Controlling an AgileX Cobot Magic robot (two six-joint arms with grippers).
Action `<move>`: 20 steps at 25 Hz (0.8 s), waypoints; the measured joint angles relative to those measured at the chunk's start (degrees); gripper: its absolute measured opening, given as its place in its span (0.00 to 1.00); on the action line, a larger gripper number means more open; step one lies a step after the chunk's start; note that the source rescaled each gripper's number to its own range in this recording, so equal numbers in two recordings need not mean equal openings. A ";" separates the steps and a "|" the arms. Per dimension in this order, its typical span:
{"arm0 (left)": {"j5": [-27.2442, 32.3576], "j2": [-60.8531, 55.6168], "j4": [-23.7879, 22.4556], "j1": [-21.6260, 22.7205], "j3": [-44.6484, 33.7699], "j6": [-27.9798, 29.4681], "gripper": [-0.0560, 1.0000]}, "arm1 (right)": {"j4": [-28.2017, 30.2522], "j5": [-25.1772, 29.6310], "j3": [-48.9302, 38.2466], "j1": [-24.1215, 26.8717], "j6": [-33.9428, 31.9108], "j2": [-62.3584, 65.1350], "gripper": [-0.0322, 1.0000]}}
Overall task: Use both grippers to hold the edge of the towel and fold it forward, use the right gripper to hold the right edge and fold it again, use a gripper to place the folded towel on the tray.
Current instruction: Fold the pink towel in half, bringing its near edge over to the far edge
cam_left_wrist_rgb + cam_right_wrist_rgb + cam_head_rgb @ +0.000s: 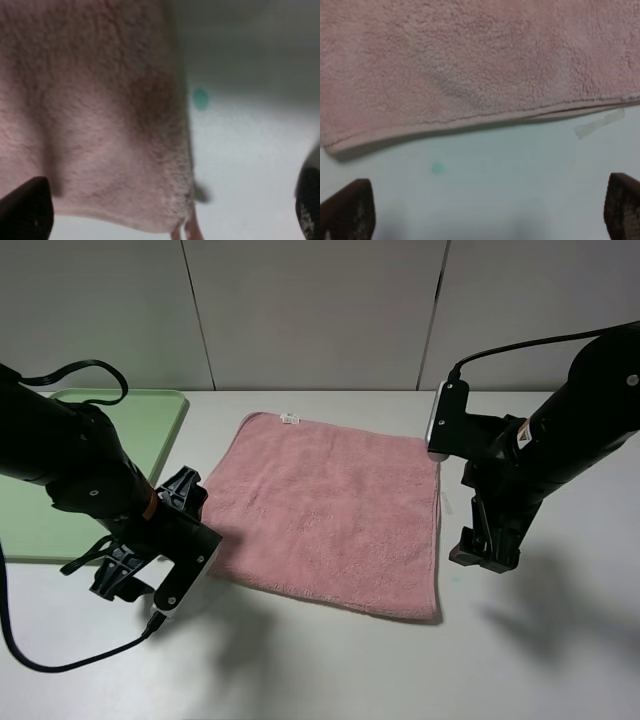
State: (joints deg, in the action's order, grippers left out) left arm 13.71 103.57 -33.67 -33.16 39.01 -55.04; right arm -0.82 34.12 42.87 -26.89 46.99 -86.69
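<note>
A pink towel (330, 510) lies flat and unfolded on the white table. My left gripper (115, 580) is open and empty, above the table just left of the towel's near left corner. In the left wrist view that corner (185, 220) lies between the open fingertips (25, 210), and the gripper (167, 207) holds nothing. My right gripper (485, 550) is open and empty, just right of the towel's right edge near the front. In the right wrist view that edge of the towel (470, 60) runs ahead of the gripper (484, 210). A green tray (150, 430) sits at the far left.
A small white label (290, 420) sits on the towel's far edge. A strip of clear tape (600, 122) lies on the table beside the right edge. Teal dots mark the table near the towel's front corners (200, 98) (437, 168). A grey wall stands behind.
</note>
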 joint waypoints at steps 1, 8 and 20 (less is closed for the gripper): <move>-0.27 0.00 -0.06 0.00 0.06 -0.02 0.97 | -0.08 -0.28 0.00 0.00 0.00 0.00 1.00; -0.98 0.00 -0.06 0.00 0.12 -0.02 0.95 | -3.21 -0.05 0.00 0.00 3.72 0.00 1.00; -1.05 0.00 -0.06 0.00 0.12 -0.02 0.94 | -13.97 1.77 -0.08 0.00 11.85 -2.31 1.00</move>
State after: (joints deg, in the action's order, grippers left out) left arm 12.65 103.57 -33.73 -33.16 39.13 -55.05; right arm -14.79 35.89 42.79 -26.89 58.84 -89.00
